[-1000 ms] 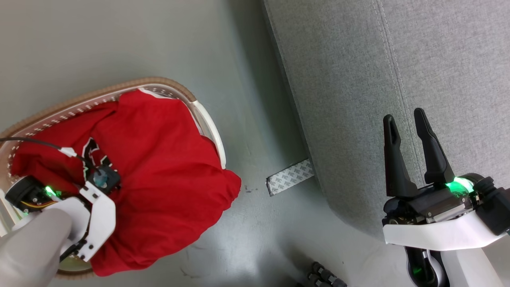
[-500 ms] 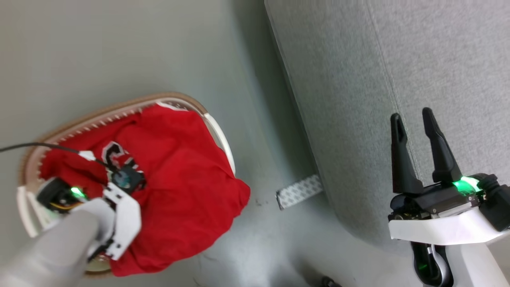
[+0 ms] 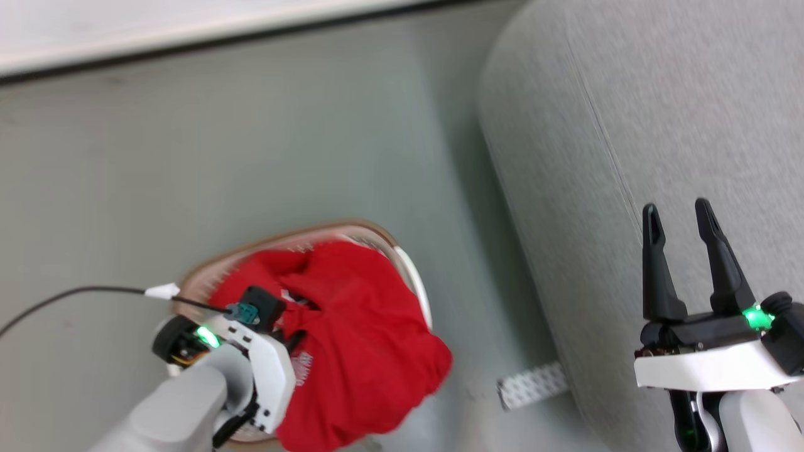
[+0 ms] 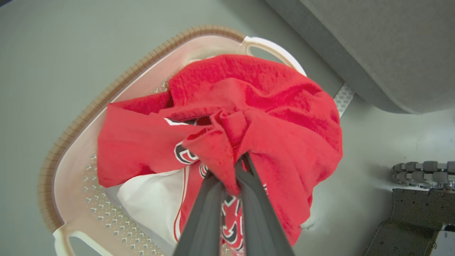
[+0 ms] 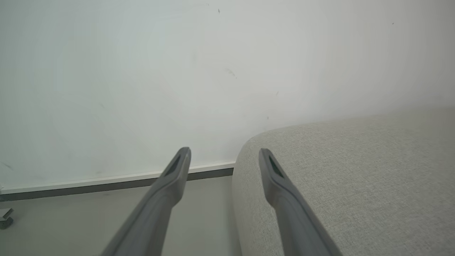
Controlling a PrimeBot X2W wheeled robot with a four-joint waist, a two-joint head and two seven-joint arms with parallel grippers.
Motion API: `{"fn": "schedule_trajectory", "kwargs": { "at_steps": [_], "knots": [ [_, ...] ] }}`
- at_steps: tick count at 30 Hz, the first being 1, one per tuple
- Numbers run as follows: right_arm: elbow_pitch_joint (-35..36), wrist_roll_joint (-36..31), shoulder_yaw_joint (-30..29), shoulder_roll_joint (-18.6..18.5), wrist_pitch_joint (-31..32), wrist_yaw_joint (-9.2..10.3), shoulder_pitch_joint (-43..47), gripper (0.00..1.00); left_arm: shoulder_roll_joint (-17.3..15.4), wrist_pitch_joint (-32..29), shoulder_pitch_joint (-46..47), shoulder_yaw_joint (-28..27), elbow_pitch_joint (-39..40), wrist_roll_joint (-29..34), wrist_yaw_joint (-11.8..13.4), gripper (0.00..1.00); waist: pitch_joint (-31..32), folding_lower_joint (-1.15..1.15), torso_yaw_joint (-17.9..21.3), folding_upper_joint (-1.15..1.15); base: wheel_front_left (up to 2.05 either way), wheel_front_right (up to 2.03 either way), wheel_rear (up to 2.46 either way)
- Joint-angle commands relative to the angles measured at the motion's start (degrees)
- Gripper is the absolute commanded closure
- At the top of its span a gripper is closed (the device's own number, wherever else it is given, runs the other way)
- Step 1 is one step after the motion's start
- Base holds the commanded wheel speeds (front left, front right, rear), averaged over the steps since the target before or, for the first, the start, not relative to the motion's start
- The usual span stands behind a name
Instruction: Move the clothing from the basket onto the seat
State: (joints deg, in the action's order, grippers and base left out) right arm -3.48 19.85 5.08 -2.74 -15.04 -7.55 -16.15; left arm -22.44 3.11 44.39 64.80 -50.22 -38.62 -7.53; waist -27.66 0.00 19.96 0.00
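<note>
Wrist view shows left pincer [image 4: 230, 166] clamped on jersey [image 4: 284, 106] above basket [image 4: 71, 131]; right pincer [image 5: 224, 151] spread, empty

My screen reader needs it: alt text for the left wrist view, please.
The left gripper pinches a bunched fold of the red basketball jersey, which is heaped in the oval cream plastic laundry basket on the grey floor; a light grey fabric sofa seat lies beyond.

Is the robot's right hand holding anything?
No, the right gripper has its jaws apart, and nothing is between them.
</note>
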Motion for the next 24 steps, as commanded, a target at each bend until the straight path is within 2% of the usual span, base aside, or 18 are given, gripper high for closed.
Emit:
{"fn": "schedule_trajectory", "kwargs": {
  "at_steps": [1, 10, 16, 24],
  "knots": [
    [-0.6, -1.1, -0.7, -0.1, -0.1, 0.12, 1.4, 0.00, 1.0, 2.6, -1.6, -1.1, 0.1, -2.2, 0.1, 1.00, 6.7, 0.00, -5.7, 0.00, 0.00, 0.00, 0.00],
    [-3.2, -4.0, -2.2, -0.2, -0.1, 0.12, 4.3, 0.00, 5.2, 9.9, -4.8, -3.9, 3.2, -7.3, 0.1, 1.00, 15.4, 0.00, -12.6, 0.00, 0.00, 0.00, 0.00],
    [-4.2, -4.9, -2.5, -0.2, -0.1, 0.12, 5.7, 0.00, 5.5, 11.4, -6.0, -6.4, 7.6, -8.5, 0.6, 1.00, 19.0, 0.00, -14.8, 0.00, 0.00, 0.00, 0.00],
    [-4.7, -4.6, -2.4, -0.1, -0.1, 0.12, 7.7, 0.00, 4.1, 12.1, -6.8, -10.8, 18.5, -8.9, 3.3, 1.00, 22.3, 0.00, -16.9, 0.00, 0.00, 0.00, 0.00]
  ]
}}
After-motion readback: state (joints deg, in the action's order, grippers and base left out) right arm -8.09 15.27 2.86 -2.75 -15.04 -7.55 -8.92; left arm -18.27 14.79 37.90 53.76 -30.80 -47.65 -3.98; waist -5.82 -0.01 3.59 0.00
